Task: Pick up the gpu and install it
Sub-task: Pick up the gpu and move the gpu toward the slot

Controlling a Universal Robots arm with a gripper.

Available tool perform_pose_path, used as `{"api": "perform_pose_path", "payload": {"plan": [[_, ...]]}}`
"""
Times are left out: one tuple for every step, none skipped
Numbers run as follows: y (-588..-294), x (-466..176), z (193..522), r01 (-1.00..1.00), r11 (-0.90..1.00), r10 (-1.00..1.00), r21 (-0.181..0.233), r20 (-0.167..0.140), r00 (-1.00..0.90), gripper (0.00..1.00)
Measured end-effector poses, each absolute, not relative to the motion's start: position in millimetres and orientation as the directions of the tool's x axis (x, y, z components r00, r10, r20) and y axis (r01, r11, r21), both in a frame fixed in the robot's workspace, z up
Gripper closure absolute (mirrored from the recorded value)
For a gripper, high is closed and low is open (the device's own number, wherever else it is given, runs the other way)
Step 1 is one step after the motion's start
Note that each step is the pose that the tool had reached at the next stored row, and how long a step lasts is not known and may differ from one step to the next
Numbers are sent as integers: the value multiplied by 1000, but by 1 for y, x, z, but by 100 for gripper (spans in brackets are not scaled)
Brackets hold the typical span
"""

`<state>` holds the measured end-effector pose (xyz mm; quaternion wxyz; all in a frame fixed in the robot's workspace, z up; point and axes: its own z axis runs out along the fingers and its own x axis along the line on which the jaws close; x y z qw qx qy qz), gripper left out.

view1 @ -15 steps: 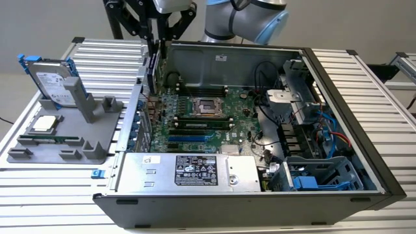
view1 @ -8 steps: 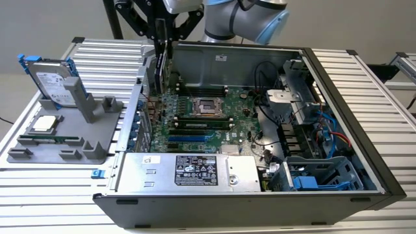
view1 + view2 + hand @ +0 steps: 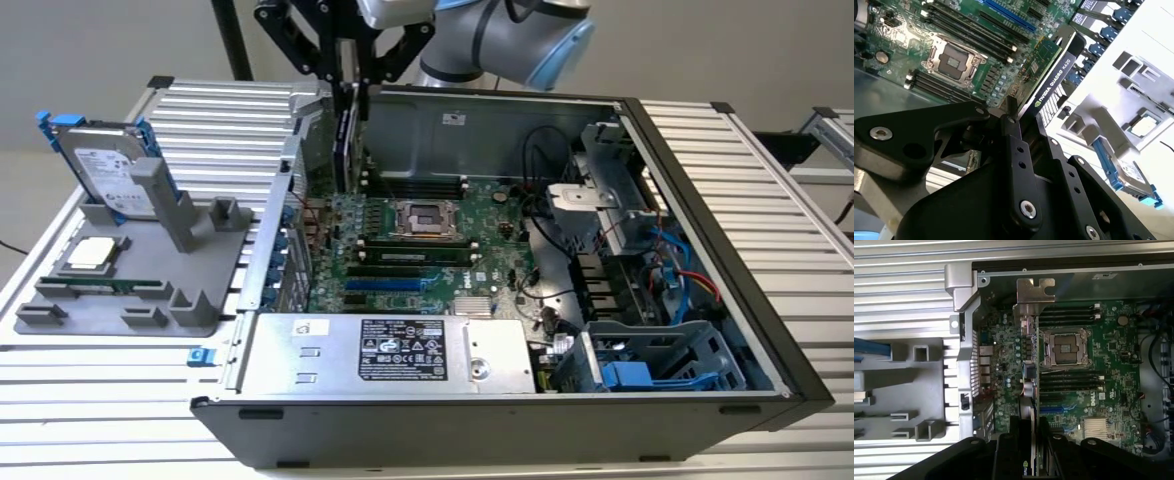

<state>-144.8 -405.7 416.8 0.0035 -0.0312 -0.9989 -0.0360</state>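
Observation:
My gripper [image 3: 350, 85] is shut on the gpu [image 3: 351, 140] and holds it on edge, upright, above the far-left part of the open computer case [image 3: 694, 250]. In the second wrist view the gpu [image 3: 1053, 70] shows its black shroud and green board, hanging over the motherboard [image 3: 984, 45] beyond my black fingers [image 3: 1015, 145]. In the first wrist view the card [image 3: 1028, 390] appears edge-on. Its silver bracket [image 3: 1035, 290] sits near the case's rear wall, beside the processor socket [image 3: 1065, 347].
A grey fixture [image 3: 147, 280] on the exterior view's left holds a hard drive [image 3: 107, 170] with a blue frame and a small silver processor chip [image 3: 91, 253]. Inside the case are the power supply [image 3: 387, 350], memory slots and cables [image 3: 641, 270]. Everything rests on a slatted metal table [image 3: 774, 180].

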Motion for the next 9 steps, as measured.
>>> {"api": "perform_pose_path", "payload": {"plan": [[-406, -143, 417, 63, 995, 62, 72, 9, -998, 100], [-406, -142, 417, 63, 995, 62, 72, 9, -998, 100], [-406, -141, 417, 63, 995, 62, 72, 9, -998, 100], [-406, -140, 417, 63, 995, 62, 72, 9, -998, 100], [-406, -139, 417, 63, 995, 62, 72, 9, -998, 100], [-406, -138, 417, 63, 995, 62, 72, 9, -998, 100], [-406, -136, 417, 63, 995, 62, 72, 9, -998, 100], [-406, -135, 417, 63, 995, 62, 72, 9, -998, 100], [-406, -134, 417, 63, 995, 62, 72, 9, -998, 100]]}}
